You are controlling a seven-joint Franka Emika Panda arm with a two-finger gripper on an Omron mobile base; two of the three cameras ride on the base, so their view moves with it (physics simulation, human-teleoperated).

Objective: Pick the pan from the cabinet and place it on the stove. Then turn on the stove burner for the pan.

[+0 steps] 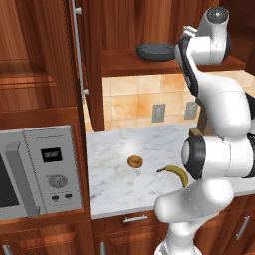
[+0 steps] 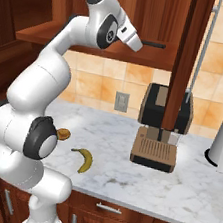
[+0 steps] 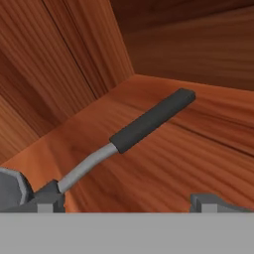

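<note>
You will find no legible writing anywhere here: the dark display on the grey microwave (image 1: 42,174) shows light characters too small to make out, and the black and brown coffee machine (image 2: 159,133) carries no readable label. The round, shallow, dark grey frying pan (image 1: 156,51) sits on the bottom shelf of the tall reddish-brown wood wall cabinet (image 1: 164,62), whose door stands open with its long steel bar handle (image 1: 78,50) facing you in the left base view. In the hand view the pan's straight handle (image 3: 149,121) lies flat on the shelf boards, its long axis slanting from lower left to upper right — the thin grey metal stem at the lower left, the dark grip ending free at the upper right, towards the cabinet's back corner. In the right base view that same handle pokes out to the right past the arm's wrist. The two-finger gripper (image 3: 126,203) is up at shelf level with its tips apart, one on each side of the frame — spread wide, holding nothing. On the white marble counter (image 1: 114,189) below lie a yellow banana (image 1: 177,174) and a small brown round pastry (image 1: 135,162), well apart from the pan.
</note>
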